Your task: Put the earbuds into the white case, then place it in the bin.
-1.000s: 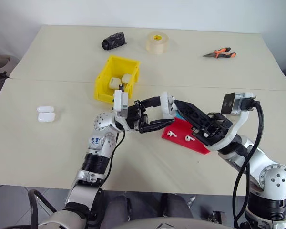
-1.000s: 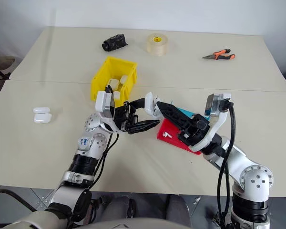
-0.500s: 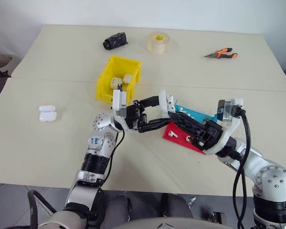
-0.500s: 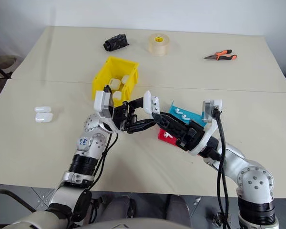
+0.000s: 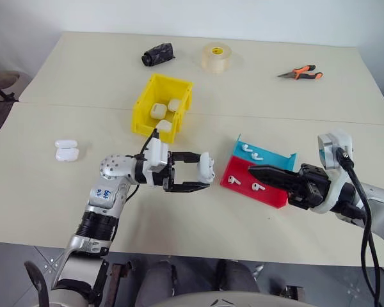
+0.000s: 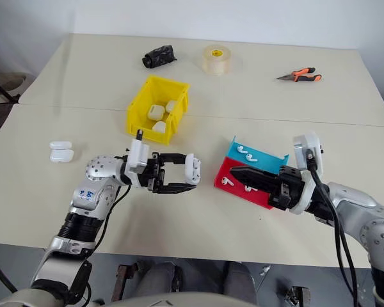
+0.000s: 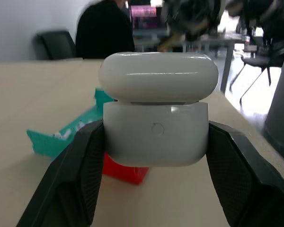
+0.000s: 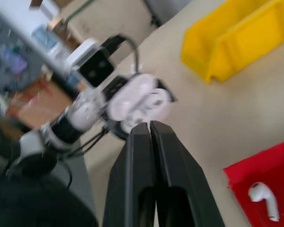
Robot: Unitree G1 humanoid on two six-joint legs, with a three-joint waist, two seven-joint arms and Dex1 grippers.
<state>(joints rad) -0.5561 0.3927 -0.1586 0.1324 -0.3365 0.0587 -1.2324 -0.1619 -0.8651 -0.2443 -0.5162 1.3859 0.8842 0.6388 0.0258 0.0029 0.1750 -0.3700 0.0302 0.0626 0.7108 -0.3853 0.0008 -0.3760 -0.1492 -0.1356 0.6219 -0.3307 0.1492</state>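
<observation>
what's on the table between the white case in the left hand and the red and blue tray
Nothing: in the left eye view, only bare table separates the white case, clamped in the left hand, from the red and blue tray.

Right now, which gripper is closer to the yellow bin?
Left. The left gripper, shut on a white case, sits just in front of the yellow bin. The right gripper is farther off, over the red tray.

Your left gripper is sticking out level toward your right side, fingers clamped on both sides of the white case. Your right gripper points back at it, level too, with its two black fingers pressed together and nothing between them.
</observation>
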